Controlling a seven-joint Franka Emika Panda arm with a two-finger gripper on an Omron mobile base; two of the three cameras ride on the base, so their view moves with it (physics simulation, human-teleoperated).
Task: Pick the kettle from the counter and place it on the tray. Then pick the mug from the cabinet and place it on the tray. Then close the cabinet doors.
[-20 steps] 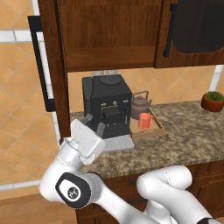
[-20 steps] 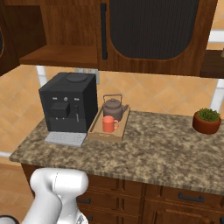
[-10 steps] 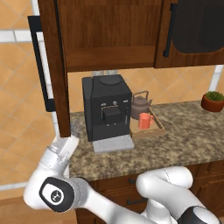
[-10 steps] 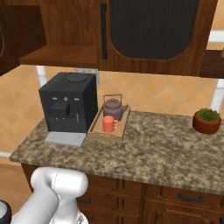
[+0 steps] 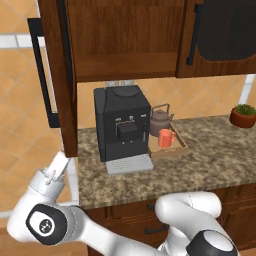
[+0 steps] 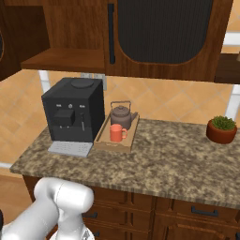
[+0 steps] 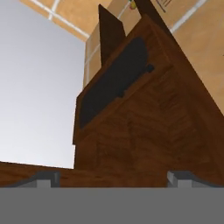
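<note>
The kettle and the orange-red mug stand together on the light-wood tray, on the granite counter. The cabinet's left door stands swung open, and its right door is shut. My gripper sits low at the left, just under the open door's bottom corner. In the hand view the gripper is open with nothing between its fingertips, looking up at the dark wood cabinet.
A large black coffee machine stands left of the tray. A potted plant sits at the counter's far right. The bare cabinet shelf hangs above the machine. Dark drawers run below the counter.
My hand has swung left, from in front of the coffee machine to below the open door's lower corner. The jaws stay wide. Kettle, mug and tray have not moved.
</note>
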